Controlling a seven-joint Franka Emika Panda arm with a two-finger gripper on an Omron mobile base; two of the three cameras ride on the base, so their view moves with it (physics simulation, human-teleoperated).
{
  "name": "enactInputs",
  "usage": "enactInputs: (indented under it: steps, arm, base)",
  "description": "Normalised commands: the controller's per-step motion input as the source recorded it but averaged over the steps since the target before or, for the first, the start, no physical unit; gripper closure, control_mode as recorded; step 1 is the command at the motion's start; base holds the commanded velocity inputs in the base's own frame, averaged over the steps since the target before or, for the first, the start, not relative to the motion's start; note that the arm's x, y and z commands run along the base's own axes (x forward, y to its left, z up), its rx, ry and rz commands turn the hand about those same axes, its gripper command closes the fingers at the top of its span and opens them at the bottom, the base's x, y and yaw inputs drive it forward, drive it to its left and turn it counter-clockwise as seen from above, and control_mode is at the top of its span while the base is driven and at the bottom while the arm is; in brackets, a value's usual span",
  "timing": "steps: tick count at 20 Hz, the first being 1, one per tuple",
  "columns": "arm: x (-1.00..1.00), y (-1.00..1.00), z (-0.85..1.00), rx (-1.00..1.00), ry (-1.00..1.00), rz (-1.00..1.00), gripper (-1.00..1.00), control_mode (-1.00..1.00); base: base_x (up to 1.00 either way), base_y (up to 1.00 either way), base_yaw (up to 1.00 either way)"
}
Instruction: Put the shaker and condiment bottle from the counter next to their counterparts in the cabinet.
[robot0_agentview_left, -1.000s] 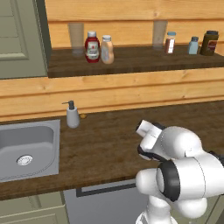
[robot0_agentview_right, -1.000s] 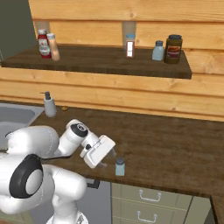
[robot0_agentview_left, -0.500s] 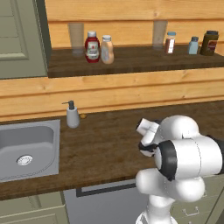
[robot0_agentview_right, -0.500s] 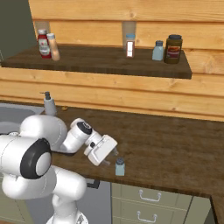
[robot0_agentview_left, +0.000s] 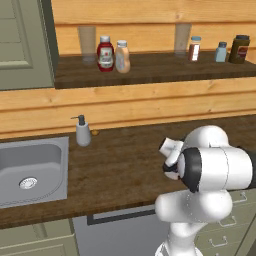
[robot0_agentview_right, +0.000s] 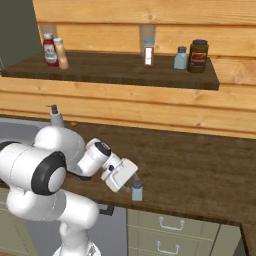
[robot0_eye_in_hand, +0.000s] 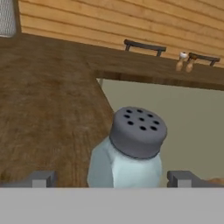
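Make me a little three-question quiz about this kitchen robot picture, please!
1. True or false: the gripper has its fingers open, one on each side of the shaker.
2. What stands right beside the red bottle on the cabinet shelf? A) peach-orange condiment bottle B) soap pump C) dark jar
3. What colour is the cap of the shaker on the counter?

Key: 1 true; 2 A; 3 grey.

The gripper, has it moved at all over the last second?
Yes. In the right base view the gripper has closed in toward the shaker, which stays at the counter's front edge.
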Motion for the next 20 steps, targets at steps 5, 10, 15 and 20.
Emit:
enactInputs:
  steps: [5,10,15,20]
  arm:
    - [-0.15,-0.08,-0.33,0.0,0.08,0.0,-1.0,-1.0]
    - [-0.05,-0.13,-0.14,0.0,0.13,0.0,-1.0,-1.0]
    - [0.0,-0.15,0.0,0.0,0.13,0.0,1.0,-1.0]
    - [-0.18,-0.06,0.05,0.01,0.05,-0.05,1.0,-1.0]
  base:
    - [0.0,0.0,0.0]
    - [0.0,0.0,0.0]
    - [0.0,0.0,0.0]
    - [0.0,0.0,0.0]
